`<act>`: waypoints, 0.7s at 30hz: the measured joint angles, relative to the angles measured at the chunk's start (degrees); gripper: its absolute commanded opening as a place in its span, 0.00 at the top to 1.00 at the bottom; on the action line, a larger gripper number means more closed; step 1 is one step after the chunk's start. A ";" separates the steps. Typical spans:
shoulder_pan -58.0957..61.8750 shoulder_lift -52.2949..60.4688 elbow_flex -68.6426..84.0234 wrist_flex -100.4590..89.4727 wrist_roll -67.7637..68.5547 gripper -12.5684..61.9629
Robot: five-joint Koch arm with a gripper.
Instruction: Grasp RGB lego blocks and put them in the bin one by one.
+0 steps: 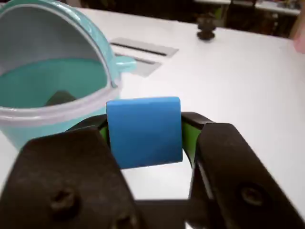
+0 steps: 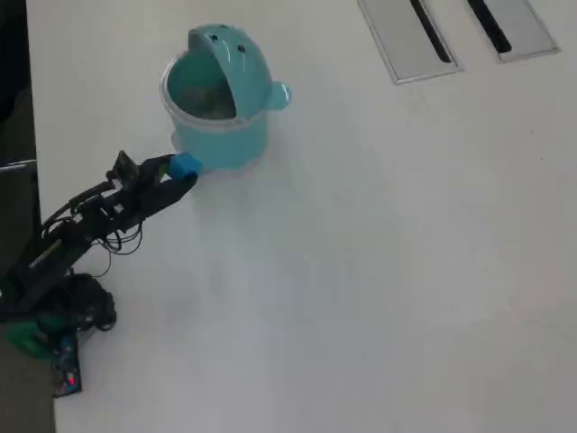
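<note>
Blue block pinched in claw, beside teal bin rim.

The bin stands just ahead of the gripper, its rim and raised lid in the way. The white table lies bare to the right in the overhead view, up to the grey slotted panels.

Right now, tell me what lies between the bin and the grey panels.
Only bare white table, as the overhead view shows between the bin and the panels.
</note>
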 measured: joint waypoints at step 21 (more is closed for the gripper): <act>-18.90 -47.90 -44.91 -5.27 -6.50 0.74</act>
